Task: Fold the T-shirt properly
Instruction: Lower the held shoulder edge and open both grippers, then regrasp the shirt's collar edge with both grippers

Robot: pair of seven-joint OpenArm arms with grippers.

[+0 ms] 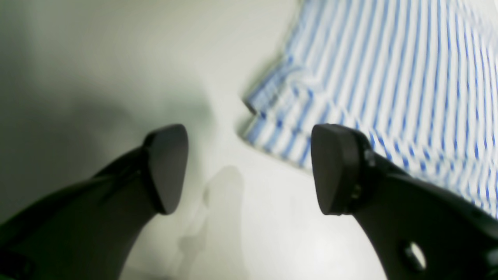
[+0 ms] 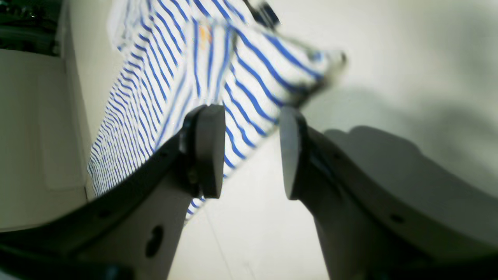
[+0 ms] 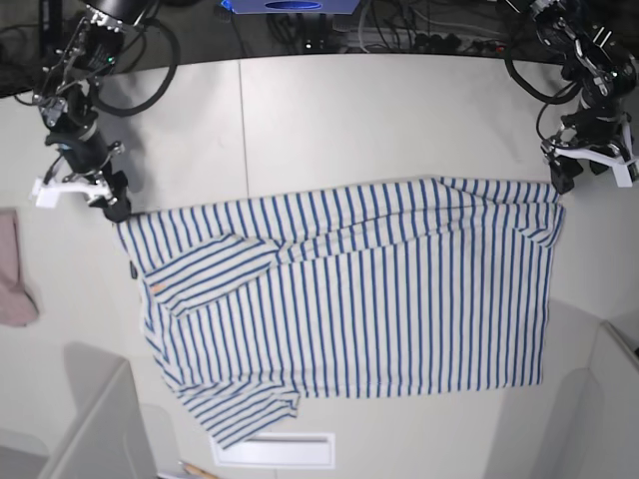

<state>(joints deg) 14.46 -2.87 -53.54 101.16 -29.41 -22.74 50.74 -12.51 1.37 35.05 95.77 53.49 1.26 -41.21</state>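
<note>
The T-shirt [image 3: 349, 299], white with thin blue stripes, lies spread flat across the table [image 3: 349, 120], with one sleeve folded in at its left side and another sticking out at the bottom left. My left gripper [image 3: 559, 182] hovers at the shirt's upper right corner. In the left wrist view it [image 1: 249, 169] is open over bare table, and the shirt's layered edge [image 1: 389, 77] lies just beyond its fingertips. My right gripper [image 3: 116, 208] sits at the upper left corner. It [image 2: 251, 151] is open too, nothing between the pads, and the striped cloth [image 2: 175, 77] lies under and past it.
A small pink cloth [image 3: 12, 269] lies at the table's left edge. Grey raised panels stand at the bottom left [image 3: 95, 429] and bottom right [image 3: 609, 399]. A white label [image 3: 272, 451] sits below the shirt. Cables [image 3: 399, 30] run along the back.
</note>
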